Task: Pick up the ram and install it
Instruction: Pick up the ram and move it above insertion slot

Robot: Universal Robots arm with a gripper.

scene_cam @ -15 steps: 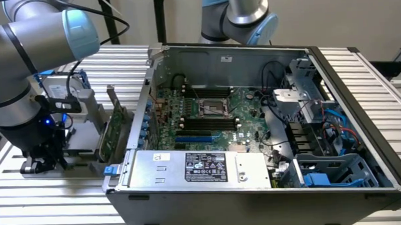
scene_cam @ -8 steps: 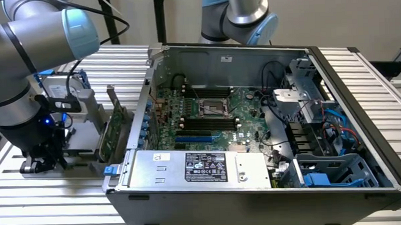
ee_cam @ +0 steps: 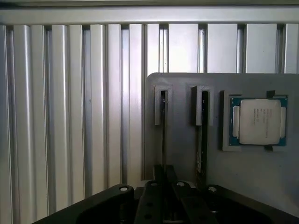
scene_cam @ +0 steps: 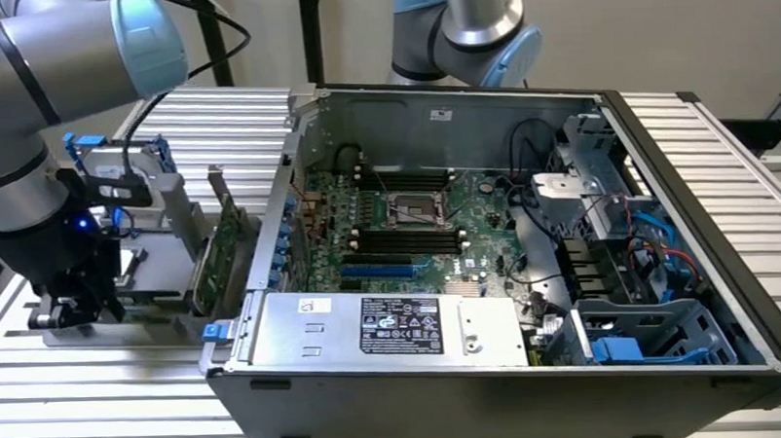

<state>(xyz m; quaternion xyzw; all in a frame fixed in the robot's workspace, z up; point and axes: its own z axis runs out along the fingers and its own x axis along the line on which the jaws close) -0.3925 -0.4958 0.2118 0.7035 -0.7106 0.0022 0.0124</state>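
Gripper [ee_cam: 164,173] hangs directly over the ram [ee_cam: 163,130], which stands on edge in its grey holder [ee_cam: 183,144], likely for a pinch from above; clamped or not, I cannot tell.

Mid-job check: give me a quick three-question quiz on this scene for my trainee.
1. True or false: the computer case has its side panel on.
2. What lies in the gray holder's square recess? A) processor chip B) fan C) hard drive
3. Fill in: the gripper, lined up with a ram standing edge-on in the holder, is on the exterior view's ____ of the case.
Key: 1 false; 2 A; 3 left.
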